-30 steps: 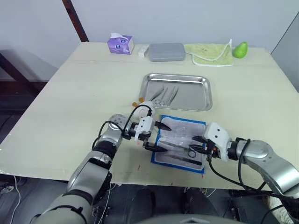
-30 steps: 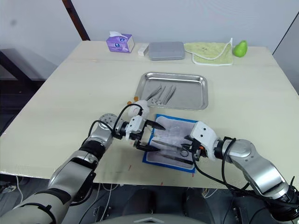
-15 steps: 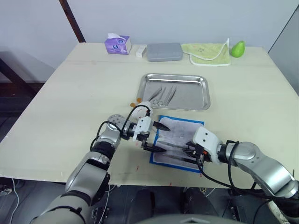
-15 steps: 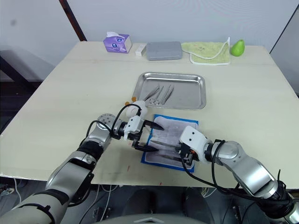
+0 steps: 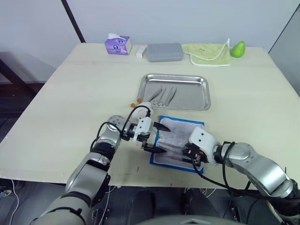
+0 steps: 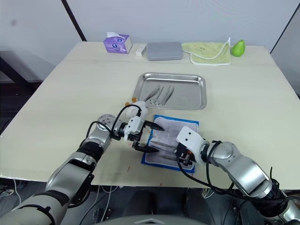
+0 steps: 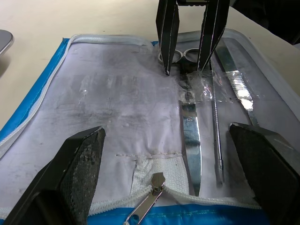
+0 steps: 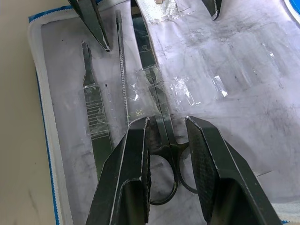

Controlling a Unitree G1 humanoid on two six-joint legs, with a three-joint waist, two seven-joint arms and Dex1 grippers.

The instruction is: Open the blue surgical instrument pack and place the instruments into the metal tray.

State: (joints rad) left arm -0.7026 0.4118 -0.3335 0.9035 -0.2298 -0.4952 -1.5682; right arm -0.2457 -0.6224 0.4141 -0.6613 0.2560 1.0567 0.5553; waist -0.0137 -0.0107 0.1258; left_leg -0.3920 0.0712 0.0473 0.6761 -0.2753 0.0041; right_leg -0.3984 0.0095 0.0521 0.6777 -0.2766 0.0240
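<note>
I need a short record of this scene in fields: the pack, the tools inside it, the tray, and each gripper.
pack: blue surgical instrument pack lies open, lining up, near the table front edge
tools in pack: scissors, a thin probe, a flat handle, under clear strips
tray: metal tray beyond the pack, several instruments already inside
left gripper: open, fingers spread over the pack's left part
right gripper: open, fingers on either side of the scissors near the rings
</note>
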